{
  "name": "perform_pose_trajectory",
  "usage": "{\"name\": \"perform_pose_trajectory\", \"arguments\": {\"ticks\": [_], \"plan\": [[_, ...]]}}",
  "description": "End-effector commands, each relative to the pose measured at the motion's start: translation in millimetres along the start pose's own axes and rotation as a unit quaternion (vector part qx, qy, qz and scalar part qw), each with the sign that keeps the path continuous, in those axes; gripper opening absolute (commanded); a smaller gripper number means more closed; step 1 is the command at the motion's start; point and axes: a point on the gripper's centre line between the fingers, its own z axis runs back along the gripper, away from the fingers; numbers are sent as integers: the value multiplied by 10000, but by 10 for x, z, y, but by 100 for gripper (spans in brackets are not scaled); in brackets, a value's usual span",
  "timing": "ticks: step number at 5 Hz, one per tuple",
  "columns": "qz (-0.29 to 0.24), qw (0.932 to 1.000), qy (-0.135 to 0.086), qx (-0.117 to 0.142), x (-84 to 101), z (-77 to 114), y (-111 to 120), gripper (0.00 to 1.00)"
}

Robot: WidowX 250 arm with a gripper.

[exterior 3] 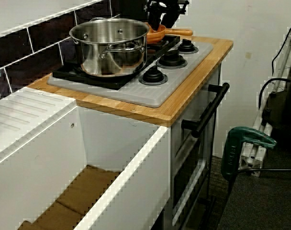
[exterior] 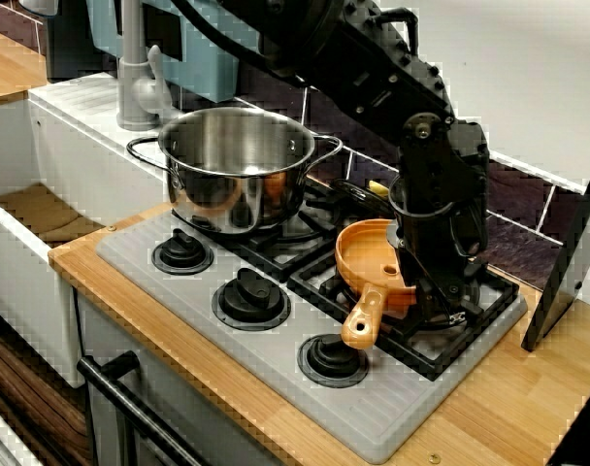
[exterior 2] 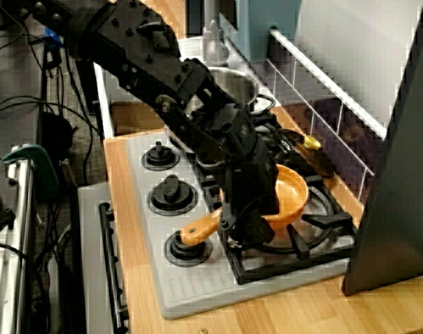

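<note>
An orange toy pan (exterior: 368, 250) lies on the stove's front right burner grate (exterior: 470, 335), its handle (exterior: 361, 317) pointing toward the knobs. My black gripper (exterior: 439, 303) reaches down onto the pan's rim right beside the handle root. Its fingers are hidden by its own body, so I cannot see whether they are closed on the rim. In the view from the stove's right end, the gripper (exterior 2: 243, 233) covers the joint between the pan (exterior 2: 293, 193) and the handle (exterior 2: 197, 230). In the view from across the sink, the pan (exterior 3: 157, 33) and my gripper show behind the pot.
A steel pot (exterior: 239, 165) stands on the front left burner, close to the pan. A small yellow item (exterior: 377, 187) lies on a black piece at the back. Three black knobs (exterior: 248, 296) line the front. A dark board (exterior: 567, 262) leans at the right; a sink (exterior 3: 78, 191) lies left.
</note>
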Motion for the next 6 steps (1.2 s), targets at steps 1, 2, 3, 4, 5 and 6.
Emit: {"name": "perform_pose_trajectory", "arguments": {"ticks": [1, 2, 3, 4, 5, 6], "plan": [[264, 9993, -267, 47, 84, 320, 283, 100], [417, 9985, -348, 19, 66, 504, 391, 100], [462, 9983, -361, -11, 27, 619, 453, 100], [469, 9983, -356, 11, -13, 749, 485, 100], [530, 9979, -338, 158, -95, 889, 561, 100], [649, 9971, -164, 367, -202, 980, 677, 100]]}}
